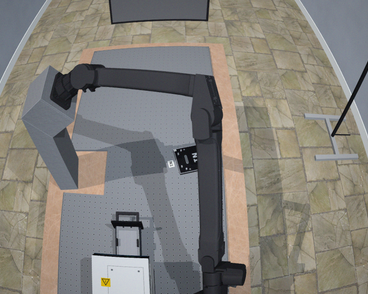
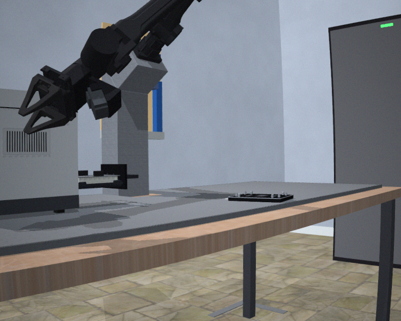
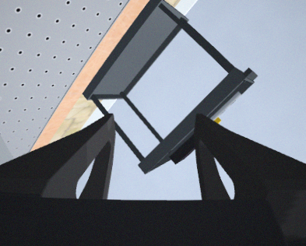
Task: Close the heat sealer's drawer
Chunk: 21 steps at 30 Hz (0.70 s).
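The heat sealer (image 1: 120, 273) is a white box at the near end of the table; it also shows in the side view (image 2: 28, 155). Its drawer (image 1: 127, 234) stands pulled out, with a pale sheet inside a black frame and a loop handle (image 1: 127, 217) at the front. In the side view the drawer (image 2: 102, 175) sticks out level. I cannot see the sealer's own light. My gripper (image 2: 23, 121) hangs high above the table at its near end, clear of the drawer. Its fingers stand partly apart with nothing between them.
A black fixture plate (image 1: 188, 158) and a small white tag (image 1: 170, 163) lie mid-table beside my arm. The tall grey pillar (image 2: 131, 131) stands at the table's left edge. A tall dark panel carries a green bar (image 2: 386, 25). A stand (image 1: 333, 136) is on the floor.
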Each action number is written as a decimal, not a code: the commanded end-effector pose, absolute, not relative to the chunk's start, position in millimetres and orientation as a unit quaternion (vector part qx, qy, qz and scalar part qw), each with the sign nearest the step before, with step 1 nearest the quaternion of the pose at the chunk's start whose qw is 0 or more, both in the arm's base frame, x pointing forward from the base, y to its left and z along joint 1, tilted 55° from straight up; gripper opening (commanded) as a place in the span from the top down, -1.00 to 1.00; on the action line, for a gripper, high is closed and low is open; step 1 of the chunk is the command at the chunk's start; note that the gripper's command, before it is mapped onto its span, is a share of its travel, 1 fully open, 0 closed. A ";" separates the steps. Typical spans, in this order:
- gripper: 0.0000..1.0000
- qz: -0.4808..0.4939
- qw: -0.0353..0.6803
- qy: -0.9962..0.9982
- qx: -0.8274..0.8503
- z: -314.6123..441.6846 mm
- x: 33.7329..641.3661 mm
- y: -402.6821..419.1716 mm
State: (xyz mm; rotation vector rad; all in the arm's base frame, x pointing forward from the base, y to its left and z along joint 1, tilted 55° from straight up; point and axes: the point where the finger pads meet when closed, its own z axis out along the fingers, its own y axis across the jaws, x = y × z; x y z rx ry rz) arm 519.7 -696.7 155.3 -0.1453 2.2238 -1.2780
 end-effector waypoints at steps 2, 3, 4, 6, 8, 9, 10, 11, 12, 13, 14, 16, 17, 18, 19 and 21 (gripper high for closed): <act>0.10 -0.461 0.291 0.838 -0.020 171.4 502.5 -709.6; 0.10 -0.451 0.298 0.841 -0.018 181.4 510.7 -700.6; 0.10 -0.446 0.304 0.841 -0.031 179.9 533.5 -681.2; 0.10 -0.436 0.296 0.849 -0.032 158.6 533.1 -667.0; 0.10 -0.417 0.307 0.855 -0.022 174.6 541.3 -665.1; 0.10 -0.403 0.307 0.862 -0.017 173.4 542.6 -661.5; 0.10 -0.403 0.307 0.862 -0.016 172.0 543.8 -658.0; 0.10 -0.394 0.296 0.870 -0.015 152.5 539.0 -648.9; 0.10 -0.394 0.296 0.870 -0.015 151.2 540.2 -645.3; 0.10 -0.403 0.303 0.863 -0.015 155.5 543.5 -644.2; 0.10 -0.403 0.303 0.863 -0.015 154.2 544.7 -640.6; 0.10 -0.371 0.290 0.882 -0.011 128.1 545.0 -631.6; 0.10 -0.371 0.290 0.882 -0.011 128.1 545.0 -631.6; 0.10 -0.371 0.290 0.882 -0.011 128.1 545.0 -631.6; 0.10 -0.362 0.290 0.886 0.001 127.7 542.7 -642.0; 0.10 -0.357 0.300 0.885 0.002 151.2 550.8 -626.9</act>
